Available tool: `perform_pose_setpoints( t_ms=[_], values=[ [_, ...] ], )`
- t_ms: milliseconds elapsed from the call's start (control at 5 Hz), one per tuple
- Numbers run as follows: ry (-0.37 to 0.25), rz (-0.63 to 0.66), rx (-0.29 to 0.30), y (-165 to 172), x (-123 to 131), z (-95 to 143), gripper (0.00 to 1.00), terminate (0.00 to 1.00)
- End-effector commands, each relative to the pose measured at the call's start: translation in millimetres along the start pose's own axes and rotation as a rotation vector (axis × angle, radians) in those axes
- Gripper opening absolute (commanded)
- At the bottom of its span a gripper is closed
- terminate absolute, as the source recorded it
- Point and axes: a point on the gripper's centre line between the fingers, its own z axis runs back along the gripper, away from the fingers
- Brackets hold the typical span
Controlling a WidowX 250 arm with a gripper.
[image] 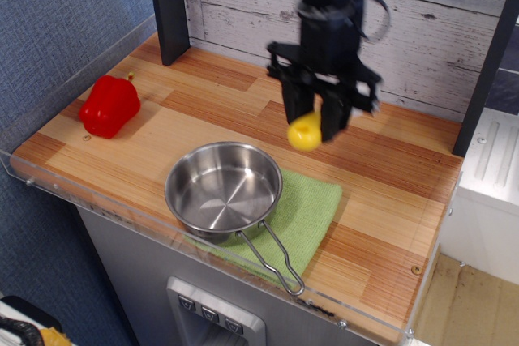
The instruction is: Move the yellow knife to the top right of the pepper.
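Observation:
The red pepper lies on the wooden table at the left, near the left wall. My gripper hangs over the middle back of the table, well right of the pepper, and is shut on the yellow knife. Only the knife's yellow handle end shows below the fingers; the blade is hidden inside the gripper. The knife is held in the air above the table, just behind the steel pan.
A steel pan with a wire handle sits on a green cloth at the table's front middle. A dark post stands at the back left. A clear acrylic rim edges the table's front.

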Motion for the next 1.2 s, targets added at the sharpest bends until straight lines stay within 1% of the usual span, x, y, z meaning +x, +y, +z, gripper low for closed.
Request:
perform_pose_setpoints(
  t_ms=[0, 200, 400, 600, 800, 1000],
  values=[
    [-0.102, 0.044, -0.025, 74.9, -2.5, 36.5, 0.00, 0.00],
    [-0.085, 0.058, 0.055, 108.1, -2.1, 33.4, 0.00, 0.00],
    [-0.081, 0.073, 0.099, 128.7, 0.5, 33.2, 0.00, 0.00],
    [-0.052, 0.061, 0.098, 128.9, 0.9, 16.1, 0.00, 0.00],
    [0.000, 0.046, 0.111, 124.5, 3.3, -12.9, 0.00, 0.00],
    [0.032, 0.059, 0.101, 129.2, 1.6, -37.9, 0.00, 0.00]
  ],
)
